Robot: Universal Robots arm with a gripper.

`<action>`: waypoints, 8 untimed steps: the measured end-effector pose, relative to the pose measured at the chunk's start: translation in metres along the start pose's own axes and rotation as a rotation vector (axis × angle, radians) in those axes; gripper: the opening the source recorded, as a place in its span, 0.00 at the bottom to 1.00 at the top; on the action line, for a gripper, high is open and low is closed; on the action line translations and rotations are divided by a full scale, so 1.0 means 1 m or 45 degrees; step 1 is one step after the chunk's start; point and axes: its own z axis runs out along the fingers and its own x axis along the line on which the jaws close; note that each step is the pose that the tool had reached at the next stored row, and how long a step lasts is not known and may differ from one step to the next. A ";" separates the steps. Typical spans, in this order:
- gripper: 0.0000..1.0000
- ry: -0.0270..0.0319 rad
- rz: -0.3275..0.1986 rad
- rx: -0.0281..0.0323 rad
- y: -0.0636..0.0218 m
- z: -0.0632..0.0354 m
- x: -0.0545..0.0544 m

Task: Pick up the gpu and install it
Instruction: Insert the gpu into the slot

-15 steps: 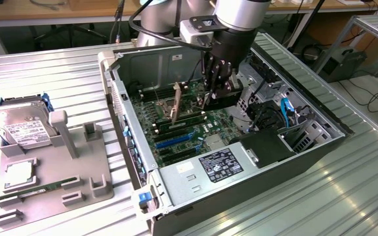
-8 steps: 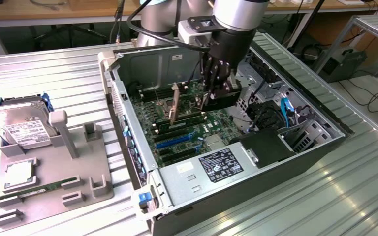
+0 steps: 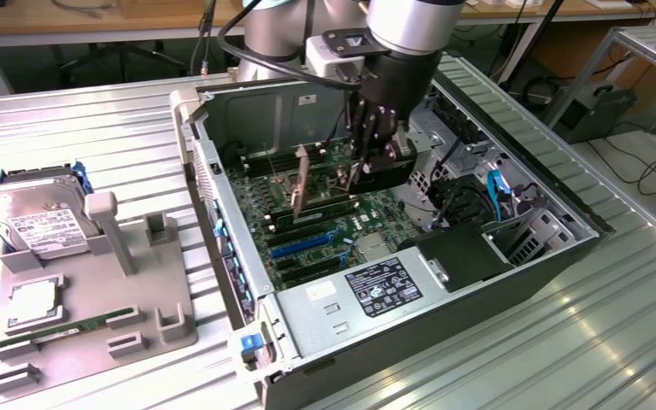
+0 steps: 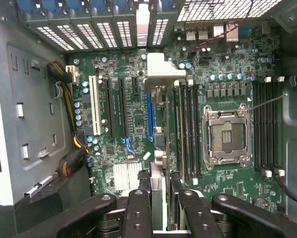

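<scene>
My gripper (image 3: 376, 162) hangs inside the open PC case (image 3: 556, 256), shut on the gpu (image 3: 388, 171). The card's black shroud sits between the fingers and its silver end bracket (image 3: 301, 186) slants down toward the case's rear wall. In the wrist view the gpu (image 4: 159, 144) appears edge-on, running from the bracket (image 4: 161, 69) down to my gripper (image 4: 161, 203), whose black fingers (image 4: 138, 213) clamp it from both sides. The card hovers over the motherboard (image 4: 133, 119), beside a blue expansion slot (image 4: 150, 116) and not seated in it.
A grey fixture tray (image 3: 163, 295) on the exterior view's left holds a hard drive (image 3: 32, 218), a square chip (image 3: 32, 301) and a green RAM stick (image 3: 55, 335). In the case are the power supply (image 3: 385, 286), empty CPU socket (image 4: 225, 136), memory slots (image 4: 190, 129) and rear slot covers (image 4: 89, 29).
</scene>
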 end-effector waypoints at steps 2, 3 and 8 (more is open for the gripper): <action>0.27 0.0001 0.000 0.0000 0.0004 0.0001 0.000; 0.27 0.0001 0.000 0.0000 0.0006 0.0001 0.000; 0.27 0.0000 0.000 0.0001 0.0024 0.0007 0.000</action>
